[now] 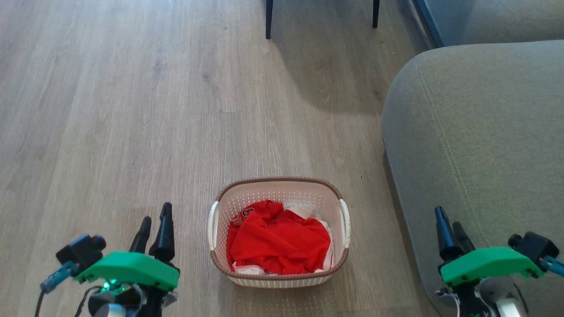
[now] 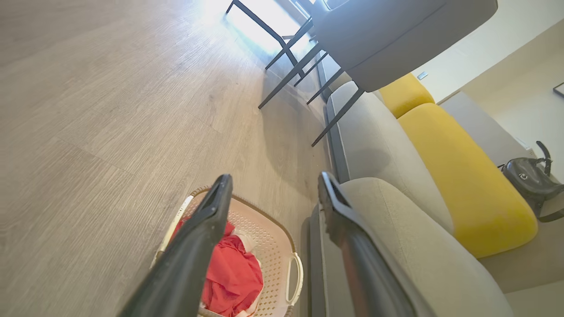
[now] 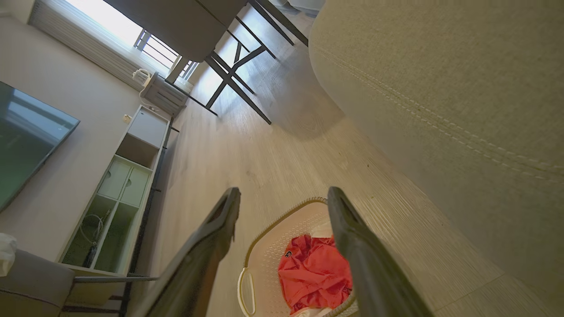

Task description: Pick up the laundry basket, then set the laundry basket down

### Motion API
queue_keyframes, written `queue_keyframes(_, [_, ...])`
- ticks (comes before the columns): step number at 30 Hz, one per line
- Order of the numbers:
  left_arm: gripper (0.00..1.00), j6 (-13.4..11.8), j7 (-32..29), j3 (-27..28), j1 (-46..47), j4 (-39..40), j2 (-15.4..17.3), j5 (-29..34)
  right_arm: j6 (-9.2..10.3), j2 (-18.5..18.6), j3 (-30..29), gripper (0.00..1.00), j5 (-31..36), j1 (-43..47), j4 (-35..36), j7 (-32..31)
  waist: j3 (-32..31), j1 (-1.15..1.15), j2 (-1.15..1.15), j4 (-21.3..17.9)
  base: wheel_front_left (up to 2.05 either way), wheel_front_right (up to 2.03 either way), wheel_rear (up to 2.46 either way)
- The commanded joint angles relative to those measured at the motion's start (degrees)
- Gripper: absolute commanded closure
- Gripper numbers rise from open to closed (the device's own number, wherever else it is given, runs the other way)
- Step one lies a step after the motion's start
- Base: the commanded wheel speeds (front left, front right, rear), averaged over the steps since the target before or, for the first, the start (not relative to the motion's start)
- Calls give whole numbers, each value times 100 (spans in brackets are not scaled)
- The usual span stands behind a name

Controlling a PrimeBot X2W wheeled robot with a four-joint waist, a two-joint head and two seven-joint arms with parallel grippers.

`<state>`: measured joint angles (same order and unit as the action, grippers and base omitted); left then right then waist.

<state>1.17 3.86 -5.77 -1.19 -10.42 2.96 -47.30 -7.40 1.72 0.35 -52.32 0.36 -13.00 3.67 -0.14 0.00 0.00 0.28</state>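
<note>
1. Left gripper (image 1: 156, 212), lower left of the head view: fingers parted, holding nothing, apart from the basket.
2. Right gripper (image 1: 447, 216), lower right, seen against the sofa's edge: fingers likewise spread, empty.
3. Laundry basket (image 1: 279, 180), lower centre, on the floor (image 1: 110, 110) between the grippers and just beside the grey sofa (image 1: 476, 145); red garment (image 1: 277, 242) inside.
4. Step, as judged: pick-up not yet begun. The next move calls for both grippers to reach the white side handles (image 1: 345, 222), one each.
5. Obscured: whatever lies beneath the garment. The basket's near end is cut off in both wrist views, and the chair legs (image 1: 269, 20) are truncated at the top edge.
</note>
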Motion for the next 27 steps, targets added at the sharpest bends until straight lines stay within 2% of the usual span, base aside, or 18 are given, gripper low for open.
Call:
queue_keyframes(1, [0,-51,80,3,168,226,107,266,-5,68,107,0,251,-204,210,96,-10,0,0,1,0,0,0])
queue_keyframes(27, [0,-629,499,-700,29,294,480,2082,-6,87,391,0,1974,-176,242,517,-72,0,0,30,0,0,0])
